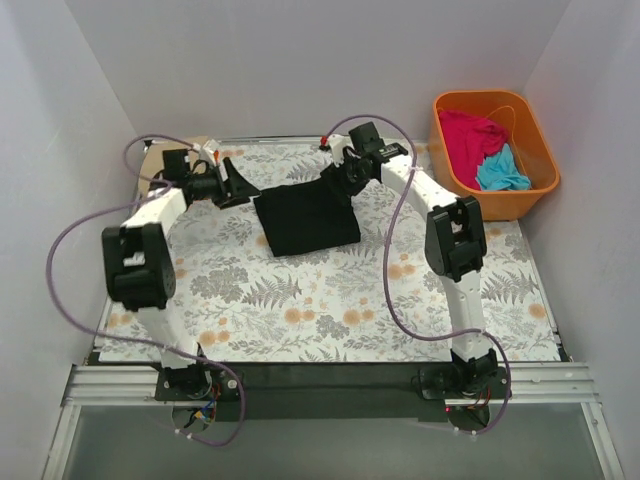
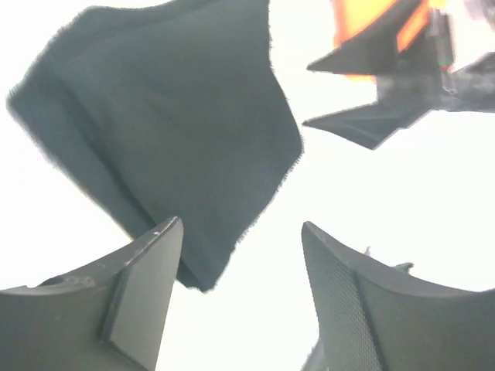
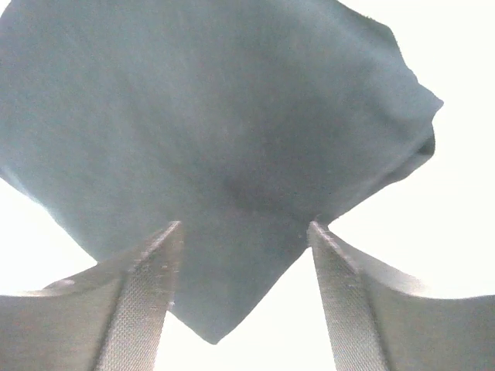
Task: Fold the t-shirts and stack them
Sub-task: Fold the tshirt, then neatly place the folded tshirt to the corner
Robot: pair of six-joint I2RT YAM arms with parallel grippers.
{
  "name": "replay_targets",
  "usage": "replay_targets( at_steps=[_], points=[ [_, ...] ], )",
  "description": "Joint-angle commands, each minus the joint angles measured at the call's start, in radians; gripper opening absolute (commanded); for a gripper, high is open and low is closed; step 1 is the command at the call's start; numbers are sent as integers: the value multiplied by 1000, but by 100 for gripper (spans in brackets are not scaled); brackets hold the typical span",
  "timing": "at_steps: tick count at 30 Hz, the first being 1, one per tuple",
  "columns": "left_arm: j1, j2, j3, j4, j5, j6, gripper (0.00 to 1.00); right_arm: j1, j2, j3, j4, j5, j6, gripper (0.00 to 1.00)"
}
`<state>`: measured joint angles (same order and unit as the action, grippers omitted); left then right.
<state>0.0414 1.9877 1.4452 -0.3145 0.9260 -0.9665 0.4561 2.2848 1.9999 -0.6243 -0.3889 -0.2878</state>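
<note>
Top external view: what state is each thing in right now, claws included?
black t-shirt: folded, flat on the floral sheet.
orange tub: upright, holding shirts.
magenta-pink t-shirt: crumpled in the tub.
turquoise t-shirt: crumpled in the tub, beside the pink one.
left claw: open, at the black t-shirt's left edge.
right claw: open, over its far corner.

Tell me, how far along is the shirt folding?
Done: the black t-shirt lies folded on the floral sheet. In hand: nothing gripped; the left gripper and right gripper are open at its far corners. Left: the magenta-pink t-shirt and turquoise t-shirt lie crumpled in the orange tub, unfolded and unstacked.
</note>
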Motion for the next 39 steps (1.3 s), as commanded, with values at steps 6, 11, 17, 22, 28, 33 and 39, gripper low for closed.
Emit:
replay_targets(
  at_steps=[6,11,17,22,28,33,39],
  points=[
    [170,-638,-549,302,-13,-414,63,275,-108,137,43,471,18,64],
    [294,-794,-615,213,-182,-449,71,375,-27,241,44,578,30,61],
    [385,-853,-692,222,-203,-456,72,458,109,315,119,642,56,74],
    [428,-853,-683,196,-202,-437,72,481,186,316,236,751,39,80],
    [433,-883,-741,193,-187,-462,72,481,231,290,340,737,42,82],
    [433,-892,-802,195,-173,-472,73,481,251,293,386,706,56,82],
    [433,-886,-819,209,-179,-491,74,475,303,281,402,736,61,81]
  ],
)
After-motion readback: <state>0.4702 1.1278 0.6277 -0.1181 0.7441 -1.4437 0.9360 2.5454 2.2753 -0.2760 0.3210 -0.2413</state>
